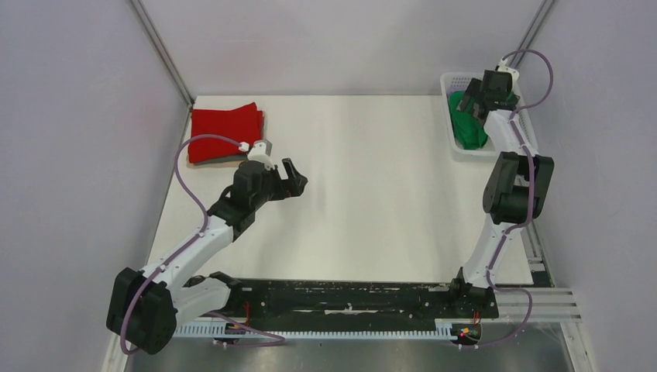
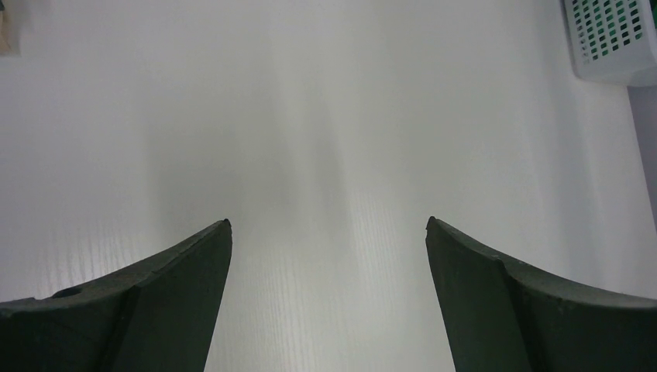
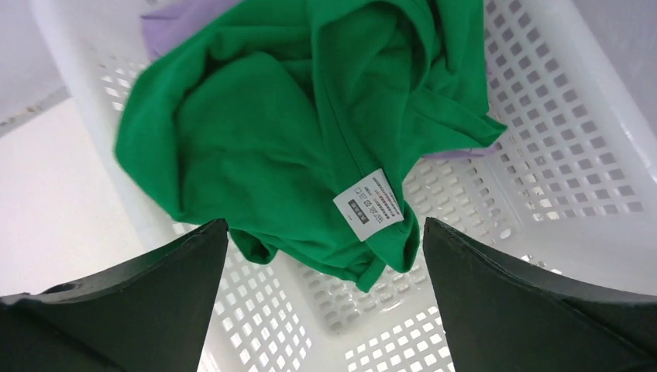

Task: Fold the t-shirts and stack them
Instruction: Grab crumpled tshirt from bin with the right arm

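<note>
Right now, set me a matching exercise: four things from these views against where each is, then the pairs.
Things:
1 red t-shirt
2 green t-shirt
3 lilac t-shirt
4 left gripper

Places:
A over bare table
B bunched on top in the white basket
C folded at the table's far left corner
D beneath another shirt in the basket

Pairs: 1-C, 2-B, 3-D, 4-A.
</note>
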Motion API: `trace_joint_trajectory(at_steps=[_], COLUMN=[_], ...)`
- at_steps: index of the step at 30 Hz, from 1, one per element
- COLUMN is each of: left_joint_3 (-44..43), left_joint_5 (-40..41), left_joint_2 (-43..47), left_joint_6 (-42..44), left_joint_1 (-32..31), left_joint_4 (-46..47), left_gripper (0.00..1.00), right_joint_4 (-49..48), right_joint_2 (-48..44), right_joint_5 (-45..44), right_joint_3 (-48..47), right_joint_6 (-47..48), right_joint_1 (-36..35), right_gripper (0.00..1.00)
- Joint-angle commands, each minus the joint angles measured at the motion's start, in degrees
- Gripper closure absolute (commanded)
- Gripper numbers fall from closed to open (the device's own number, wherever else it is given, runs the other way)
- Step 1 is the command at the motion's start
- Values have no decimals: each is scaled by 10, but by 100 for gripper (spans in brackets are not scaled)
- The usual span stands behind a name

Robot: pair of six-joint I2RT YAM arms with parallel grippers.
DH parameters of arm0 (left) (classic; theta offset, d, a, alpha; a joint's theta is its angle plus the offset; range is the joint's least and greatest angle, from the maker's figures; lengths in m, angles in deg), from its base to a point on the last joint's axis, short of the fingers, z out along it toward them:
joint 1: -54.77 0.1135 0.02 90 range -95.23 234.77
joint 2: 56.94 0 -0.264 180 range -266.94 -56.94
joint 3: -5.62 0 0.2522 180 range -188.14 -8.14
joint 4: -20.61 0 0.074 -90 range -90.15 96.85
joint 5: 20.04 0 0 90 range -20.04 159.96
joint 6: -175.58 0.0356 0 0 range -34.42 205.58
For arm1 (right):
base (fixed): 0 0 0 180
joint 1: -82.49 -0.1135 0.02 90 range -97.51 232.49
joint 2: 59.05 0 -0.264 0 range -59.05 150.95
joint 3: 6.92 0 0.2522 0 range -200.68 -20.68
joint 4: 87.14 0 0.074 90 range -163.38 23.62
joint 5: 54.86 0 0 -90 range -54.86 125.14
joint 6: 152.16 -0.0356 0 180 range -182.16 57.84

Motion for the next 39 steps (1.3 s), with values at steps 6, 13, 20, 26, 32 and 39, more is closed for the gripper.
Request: trace_joint_trajectory(at_steps=[6,13,20,26,32,39], left_joint_3=[-23,-26,-23,-25,-28,-29], left_joint_5=[-7,-7,-3,3,14,24], left_joint_2=[-5,-13,-10,-9,-8,-8], left_joint_6=[9,6,4,6,8,10], left_joint_1=[0,0,0,0,0,0], left_joint_4=[30,28,27,20,19,-9], left_gripper=[0,0,0,0,0,0], right_joint_4=[-42,-106,-159,-194,-205,-186], right_joint_2=[44,23,19,40,60,76], right_joint_5=[-26,-30,8,45,32,12], right_joint_3=[-9,45,68,66,53,30], right_joint_6=[-30,-47,-31,-18,-13,-22], right_joint_1=[10,10,8,2,-2,-3], right_gripper=[2,2,2,1,13,29])
